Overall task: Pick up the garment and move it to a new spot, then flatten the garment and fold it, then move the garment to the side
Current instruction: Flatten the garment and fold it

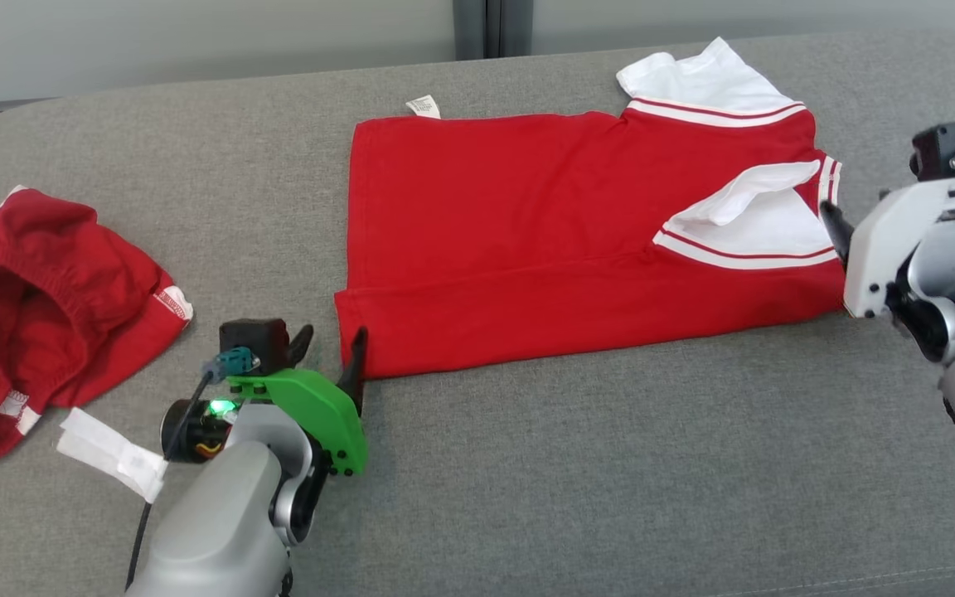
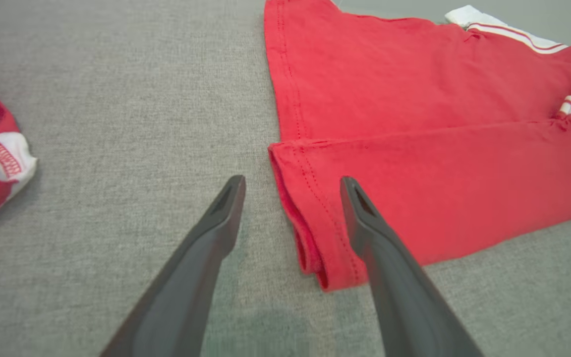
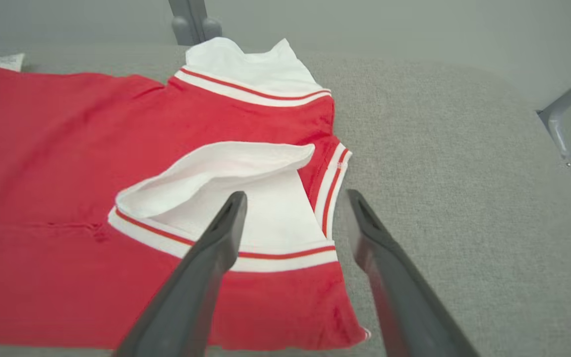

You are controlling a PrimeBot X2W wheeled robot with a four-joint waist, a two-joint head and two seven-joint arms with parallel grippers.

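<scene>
Red garment [image 1: 527, 240] lies part-folded, left pincer [image 2: 293, 181] and right pincer [image 3: 293, 198] wide, empty: pinch one layer and you unfold it.

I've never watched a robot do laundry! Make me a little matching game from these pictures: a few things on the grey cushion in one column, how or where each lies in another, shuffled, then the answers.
Things
1. red shirt
2. smaller red garment
3. white strip
4. small tag

Descriptions
A. crumpled, at the far left of the head view
B. sticking out at the shirt's far edge
C. laid flat in the middle, its near long edge folded over
D. on the cushion, beside the smaller red garment, on its robot side

Pairs: 1-C, 2-A, 3-D, 4-B
</scene>
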